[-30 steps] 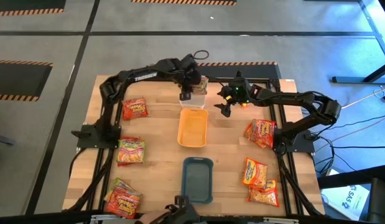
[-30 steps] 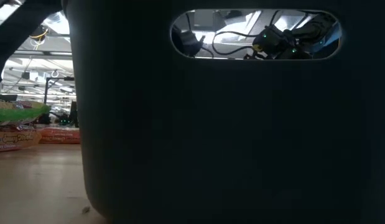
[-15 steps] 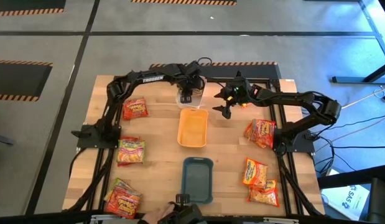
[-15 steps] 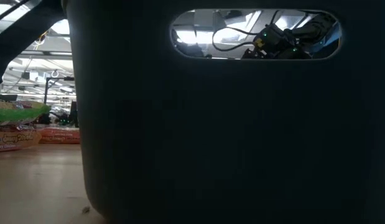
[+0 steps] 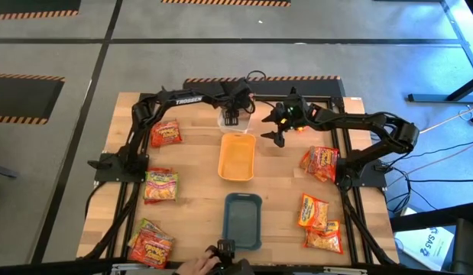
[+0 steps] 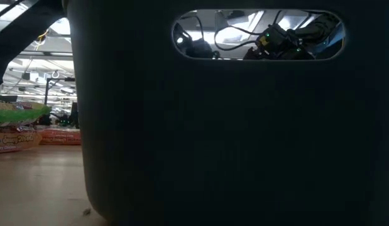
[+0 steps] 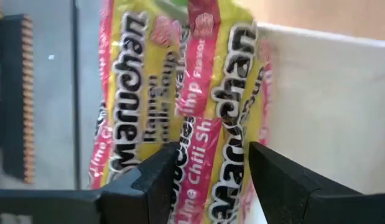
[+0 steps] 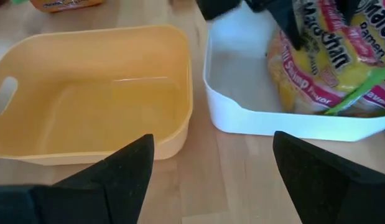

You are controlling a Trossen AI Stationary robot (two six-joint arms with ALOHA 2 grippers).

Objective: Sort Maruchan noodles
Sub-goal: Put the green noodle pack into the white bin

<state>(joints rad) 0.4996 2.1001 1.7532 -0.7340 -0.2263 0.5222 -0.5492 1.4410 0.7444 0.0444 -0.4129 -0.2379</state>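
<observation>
A green-pink Maruchan packet (image 7: 198, 93) stands tilted in the white tray (image 8: 273, 121) at the table's far middle, leaning on the tray's end wall. My left gripper (image 5: 231, 116) reaches down into that tray, open, one finger on each side of the packet. My right gripper (image 5: 276, 131) hovers open just right of the trays, holding nothing. Loose packets lie on the table: a red one (image 5: 166, 133), a green-pink one (image 5: 160, 186), a pile (image 5: 150, 243) at the near left, and orange-red ones (image 5: 320, 162) (image 5: 313, 211) (image 5: 325, 238) on the right. My left gripper comes at the packet from above, slanting down, and its fingers (image 7: 161, 180) stand across the packet's printed face (image 7: 208, 149). Whether they touch it I cannot tell. The packet rests in the white tray.
The empty orange tray (image 5: 237, 156) lies just on the near side of the white one, and the teal tray (image 5: 243, 220) nearer still; its dark wall (image 6: 232, 138) fills most of the low view. A person's hand (image 5: 194, 266) shows at the near edge.
My left gripper has sunk into the white tray and tipped steeper, moving a little toward the table's right. The green-pink packet, which showed beside the gripper above the tray, now sits in the tray.
</observation>
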